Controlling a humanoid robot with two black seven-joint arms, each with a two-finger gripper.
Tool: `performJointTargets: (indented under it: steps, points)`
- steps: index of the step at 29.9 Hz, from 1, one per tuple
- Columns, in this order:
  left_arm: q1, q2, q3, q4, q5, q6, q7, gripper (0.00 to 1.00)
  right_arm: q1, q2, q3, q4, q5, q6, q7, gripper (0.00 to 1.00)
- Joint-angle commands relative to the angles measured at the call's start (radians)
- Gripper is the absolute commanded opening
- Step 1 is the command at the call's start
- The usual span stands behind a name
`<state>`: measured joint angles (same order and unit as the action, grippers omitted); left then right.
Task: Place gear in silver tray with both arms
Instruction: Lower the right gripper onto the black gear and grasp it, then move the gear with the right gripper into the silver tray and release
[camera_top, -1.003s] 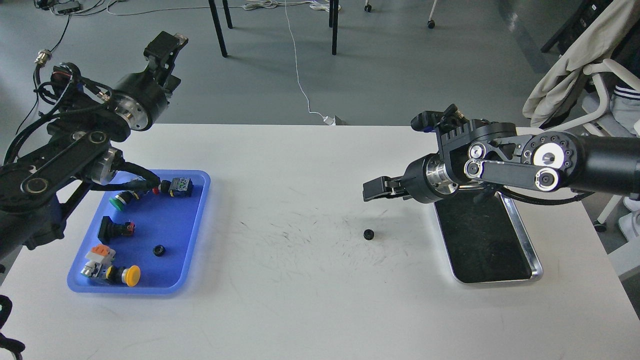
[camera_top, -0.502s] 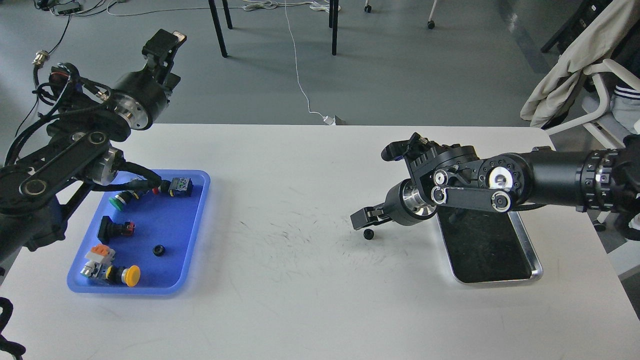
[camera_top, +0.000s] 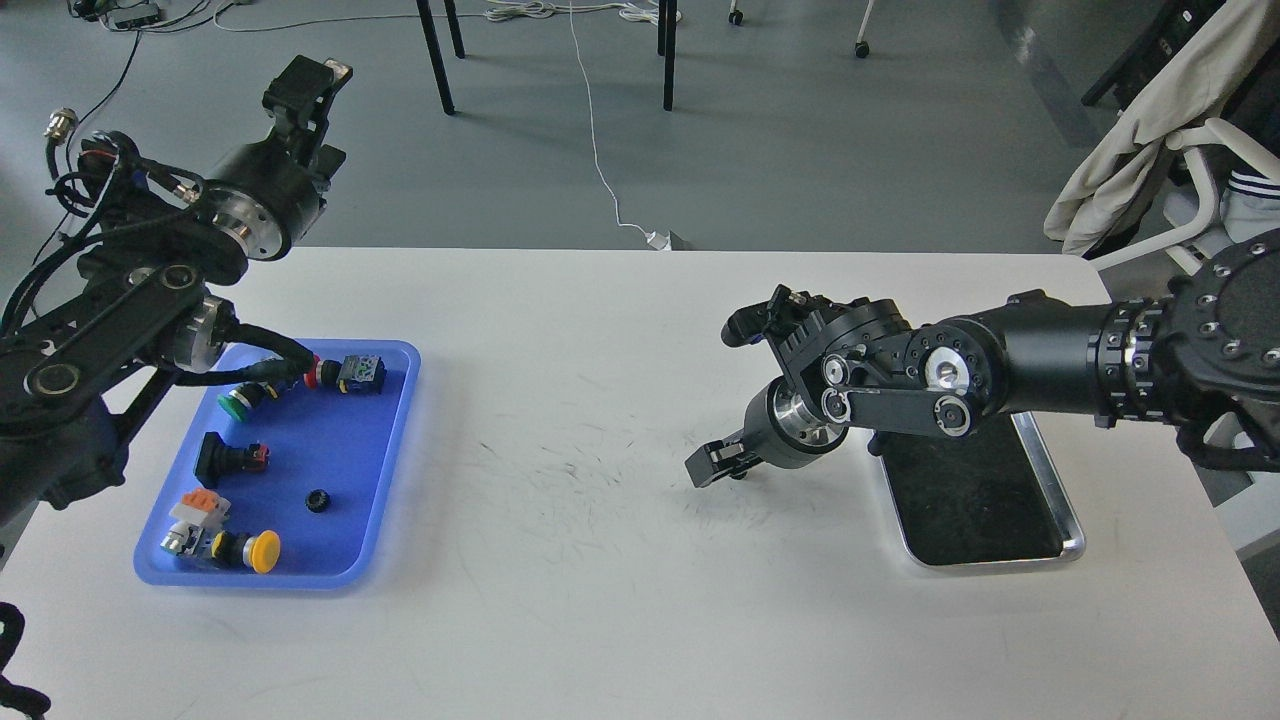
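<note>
Left of the silver tray (camera_top: 1062, 500), right gripper (camera_top: 712, 464) touches tabletop, fingers indistinguishable.

A blue tray (camera_top: 385, 470) on the white table (camera_top: 560, 620) holds push buttons, one yellow-capped (camera_top: 262, 551), and a small black gear (camera_top: 318, 500).

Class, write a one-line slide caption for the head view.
Right gripper low over the white table beside the silver tray; left gripper raised beyond the blue tray.
</note>
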<state>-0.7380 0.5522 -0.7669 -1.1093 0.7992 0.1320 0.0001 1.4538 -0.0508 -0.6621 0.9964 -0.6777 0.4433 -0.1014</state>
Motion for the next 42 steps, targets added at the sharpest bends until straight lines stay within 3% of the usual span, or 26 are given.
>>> performJointTargets:
  steps: [1, 8, 14, 22, 28, 35, 42]
  points:
    - [0.000, 0.005, 0.000, 0.000, 0.000, 0.000, 0.000, 0.98, 0.005, 0.009, -0.007, -0.004, 0.000, 0.002, 0.000, 0.74]
    - [0.000, 0.006, 0.000, 0.000, 0.000, -0.002, 0.000, 0.98, 0.005, 0.017, -0.008, -0.021, -0.002, 0.018, -0.006, 0.61]
    - [0.000, 0.005, 0.001, 0.000, 0.000, 0.000, 0.000, 0.98, 0.010, 0.015, -0.010, -0.024, -0.011, 0.045, -0.023, 0.41]
    - [0.000, 0.003, 0.000, 0.000, 0.000, 0.000, -0.002, 0.98, -0.001, 0.009, -0.010, -0.036, -0.055, 0.045, -0.011, 0.37]
    - [0.000, 0.003, 0.001, 0.000, 0.000, 0.000, -0.002, 0.98, -0.001, 0.009, -0.007, -0.035, -0.056, 0.045, -0.008, 0.02]
    - [0.000, 0.000, 0.001, 0.000, 0.000, 0.000, -0.002, 0.98, 0.069, -0.086, 0.045, -0.012, -0.045, 0.040, -0.008, 0.02]
    - [0.000, -0.009, 0.001, 0.002, 0.000, 0.005, -0.002, 0.98, 0.137, -0.380, 0.107, 0.113, -0.052, 0.043, -0.006, 0.02]
